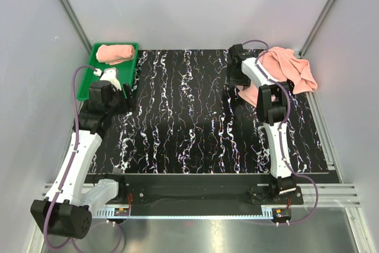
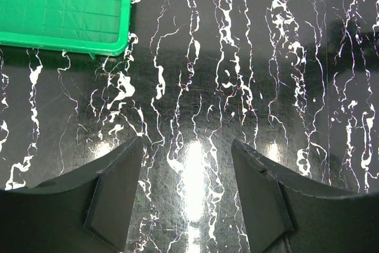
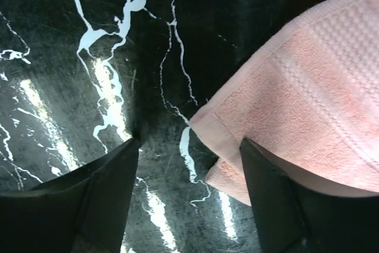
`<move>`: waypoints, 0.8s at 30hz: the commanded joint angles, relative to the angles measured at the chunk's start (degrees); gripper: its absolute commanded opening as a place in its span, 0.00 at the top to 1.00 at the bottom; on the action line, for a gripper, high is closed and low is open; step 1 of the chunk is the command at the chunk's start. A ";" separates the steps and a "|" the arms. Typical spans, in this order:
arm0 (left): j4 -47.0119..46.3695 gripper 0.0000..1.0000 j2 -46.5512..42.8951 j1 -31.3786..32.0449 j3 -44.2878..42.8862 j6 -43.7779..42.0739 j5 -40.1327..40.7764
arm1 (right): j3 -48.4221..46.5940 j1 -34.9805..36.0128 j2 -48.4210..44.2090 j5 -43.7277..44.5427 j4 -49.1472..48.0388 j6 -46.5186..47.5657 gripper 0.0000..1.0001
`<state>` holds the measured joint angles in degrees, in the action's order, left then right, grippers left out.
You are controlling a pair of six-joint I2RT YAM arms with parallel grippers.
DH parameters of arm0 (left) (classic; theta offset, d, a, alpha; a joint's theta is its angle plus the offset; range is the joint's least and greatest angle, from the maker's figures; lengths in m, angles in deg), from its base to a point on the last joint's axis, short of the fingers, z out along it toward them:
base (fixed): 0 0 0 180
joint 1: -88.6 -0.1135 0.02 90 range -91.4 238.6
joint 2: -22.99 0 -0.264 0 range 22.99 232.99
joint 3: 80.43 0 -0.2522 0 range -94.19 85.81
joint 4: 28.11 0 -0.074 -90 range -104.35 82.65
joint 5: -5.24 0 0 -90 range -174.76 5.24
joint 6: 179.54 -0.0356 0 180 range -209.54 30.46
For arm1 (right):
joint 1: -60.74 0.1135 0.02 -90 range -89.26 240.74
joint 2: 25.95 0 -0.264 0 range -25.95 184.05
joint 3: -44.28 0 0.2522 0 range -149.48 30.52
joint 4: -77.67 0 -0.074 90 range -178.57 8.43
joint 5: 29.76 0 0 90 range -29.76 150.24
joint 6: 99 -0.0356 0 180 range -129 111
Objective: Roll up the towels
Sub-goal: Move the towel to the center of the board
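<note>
The loose, crumpled salmon-pink terry towel (image 1: 290, 69) lies at the far right corner of the black, white-veined marble-pattern mat (image 1: 189, 122), reaching its right edge. One hemmed corner points in between the spread fingers of the right gripper (image 3: 189, 141), which grips nothing and has bare mat to its left. The rolled salmon-pink terry towel (image 1: 114, 53) sits at the far end of the green plastic grid tray (image 2: 65, 10), whose near corner is just beyond the left gripper (image 2: 186, 146), fingers apart and empty over the mat's left part.
</note>
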<state>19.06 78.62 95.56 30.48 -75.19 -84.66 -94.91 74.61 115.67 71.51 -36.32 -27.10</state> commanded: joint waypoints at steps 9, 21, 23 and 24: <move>-0.80 0.34 0.26 0.16 -1.18 -1.34 1.13 | 0.01 -0.25 0.85 2.97 -0.13 1.41 0.60; -0.45 0.33 0.96 0.16 -1.27 -1.43 1.66 | -2.19 2.91 -2.13 4.11 0.40 3.07 0.93; -0.45 0.33 0.97 0.16 -1.27 -1.43 1.92 | -2.63 4.41 -3.19 4.46 0.66 3.60 0.96; -0.45 0.34 0.96 0.16 -1.36 -1.43 2.01 | -3.15 6.15 -4.41 4.64 0.92 4.30 0.98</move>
<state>19.69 79.61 95.56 30.48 -75.56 -84.03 -94.97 76.05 115.84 75.03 -36.13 -24.63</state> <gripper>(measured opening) 0.661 0.050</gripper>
